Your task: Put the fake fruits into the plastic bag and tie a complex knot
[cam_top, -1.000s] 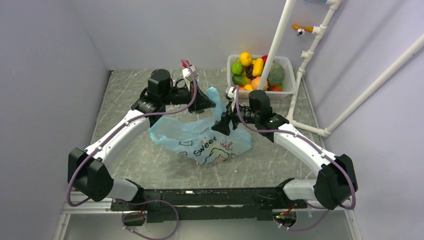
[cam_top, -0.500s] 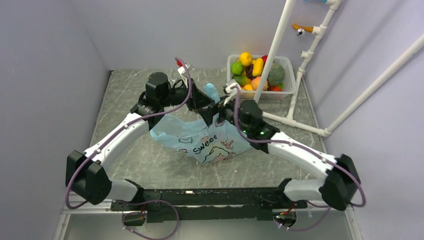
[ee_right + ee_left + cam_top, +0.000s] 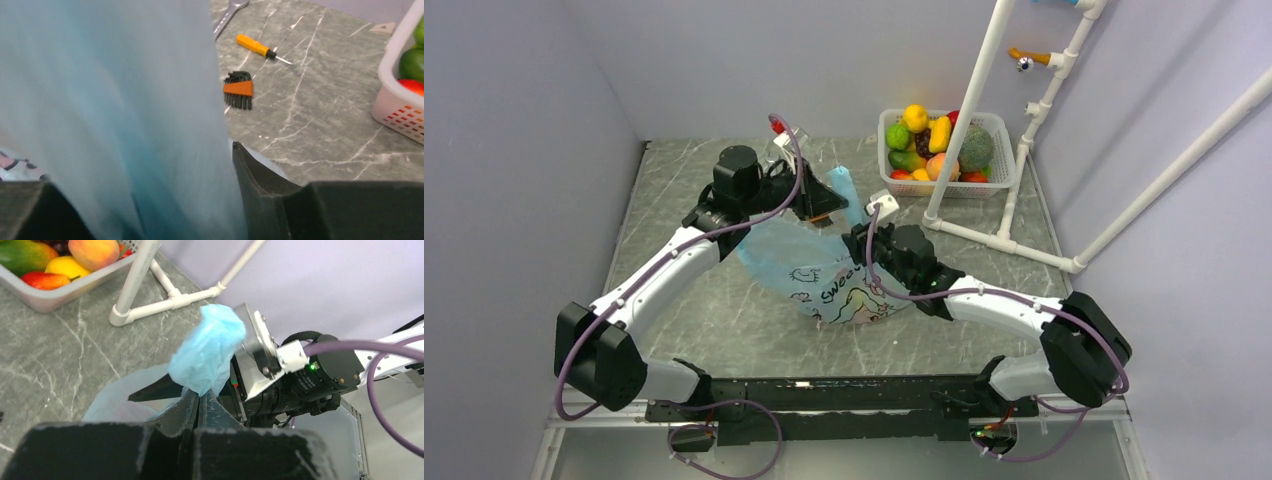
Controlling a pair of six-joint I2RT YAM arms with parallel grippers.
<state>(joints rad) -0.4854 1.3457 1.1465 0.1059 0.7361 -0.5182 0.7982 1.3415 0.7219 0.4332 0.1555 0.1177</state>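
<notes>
The left fingers (image 3: 200,399) are pinched tight on a gathered tuft of the plastic bag (image 3: 824,275), probably lifting that edge to hold the mouth up for loading. The right fingers (image 3: 856,240) stand apart with blue film filling the gap (too blurred to tell whether they clamp it). The bag's body lies on the worktop (image 3: 714,310) between the arms. The fake fruits (image 3: 934,140) sit in the white basket (image 3: 999,130) at the back. The bag's mouth and inside are hidden.
</notes>
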